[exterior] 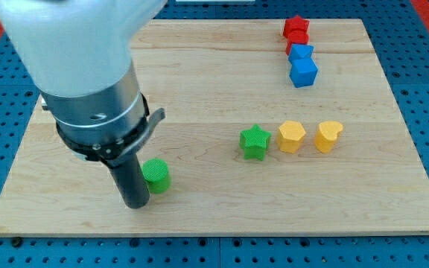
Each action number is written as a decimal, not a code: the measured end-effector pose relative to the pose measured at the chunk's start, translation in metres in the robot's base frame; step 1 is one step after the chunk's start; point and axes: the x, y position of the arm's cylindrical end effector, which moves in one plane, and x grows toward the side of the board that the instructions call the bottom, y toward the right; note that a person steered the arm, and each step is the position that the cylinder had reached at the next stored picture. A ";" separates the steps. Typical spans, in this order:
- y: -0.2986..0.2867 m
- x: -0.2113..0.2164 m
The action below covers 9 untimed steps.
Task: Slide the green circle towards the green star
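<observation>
The green circle (156, 176) lies on the wooden board at the lower left of the view. My tip (136, 204) rests on the board right at the circle's left side, touching or nearly touching it. The green star (255, 142) lies in the middle of the board, to the right of the circle and a little higher in the view. The arm's large body hides the board's upper left part.
A yellow hexagon block (292, 137) and a yellow heart block (328, 136) lie in a row right of the star. Two red blocks (296, 31) and two blue blocks (302, 67) are stacked in a column at the view's upper right. The board's edge (214, 233) runs along the bottom.
</observation>
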 end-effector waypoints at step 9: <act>0.061 -0.082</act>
